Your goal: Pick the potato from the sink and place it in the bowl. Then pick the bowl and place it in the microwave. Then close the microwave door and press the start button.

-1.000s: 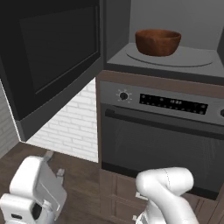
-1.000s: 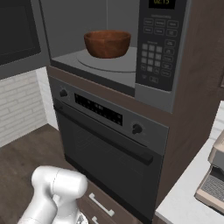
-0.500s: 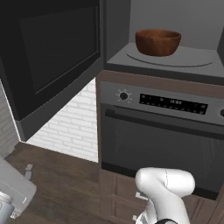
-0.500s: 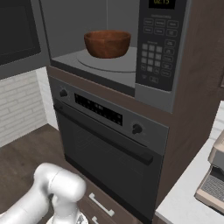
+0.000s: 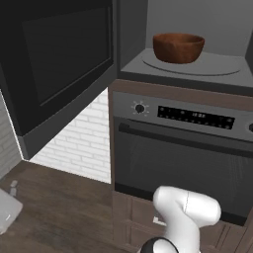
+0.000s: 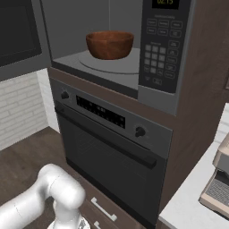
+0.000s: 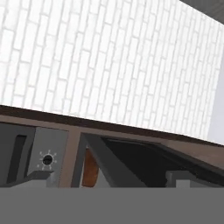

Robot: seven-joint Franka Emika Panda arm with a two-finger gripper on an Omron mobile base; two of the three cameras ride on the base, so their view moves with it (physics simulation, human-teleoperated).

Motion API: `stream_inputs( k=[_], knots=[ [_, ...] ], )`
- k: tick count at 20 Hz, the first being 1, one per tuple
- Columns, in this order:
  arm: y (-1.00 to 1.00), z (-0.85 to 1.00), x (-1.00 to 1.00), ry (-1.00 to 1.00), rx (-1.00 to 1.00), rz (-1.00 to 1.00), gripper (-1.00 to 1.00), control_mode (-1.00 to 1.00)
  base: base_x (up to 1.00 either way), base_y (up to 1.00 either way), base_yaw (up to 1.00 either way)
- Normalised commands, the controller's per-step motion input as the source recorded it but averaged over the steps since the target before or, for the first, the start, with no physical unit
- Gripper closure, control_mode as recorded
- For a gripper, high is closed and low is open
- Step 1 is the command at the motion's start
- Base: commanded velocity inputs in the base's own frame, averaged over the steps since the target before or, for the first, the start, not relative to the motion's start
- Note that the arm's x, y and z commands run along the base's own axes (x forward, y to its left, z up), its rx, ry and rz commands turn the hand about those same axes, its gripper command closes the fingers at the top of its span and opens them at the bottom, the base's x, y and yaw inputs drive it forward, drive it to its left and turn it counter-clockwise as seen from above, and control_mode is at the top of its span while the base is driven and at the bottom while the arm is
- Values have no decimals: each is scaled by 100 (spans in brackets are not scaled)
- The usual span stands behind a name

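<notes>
Arm: swung off low-left since earlier frame; gripper (image 5: 4, 210) spread, empty. Bowl (image 5: 178, 47) sits on microwave (image 6: 67, 59) turntable, up and right of gripper. Step: shut microwave door (image 5: 62, 69). Next: get behind door panel, push.

You won't get much legible text here. Microwave display (image 6: 161, 3) shows yellowish digits reading 02:15. Keypad (image 6: 156, 53) markings and the oven display (image 5: 195, 116) are unreadable specks. No brands or labels you could make out.
</notes>
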Motion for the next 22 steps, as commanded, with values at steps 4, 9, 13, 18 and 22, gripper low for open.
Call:
stream_inputs(
  k=[4, 9, 13, 18, 22],
  knots=[
    [17, -2, 56, 0, -1, -7, -100, -100, 0, 0, 0],
    [0, 0, 61, 1, 0, -7, -100, -100, 0, 0, 0],
    [0, 0, 51, 0, 0, -10, -100, -100, 0, 0, 0],
    [-27, 22, 1, -11, 3, -6, -100, -100, 0, 0, 0],
    [-40, 39, -11, -14, 7, -3, -100, -100, 0, 0, 0]
  ],
)
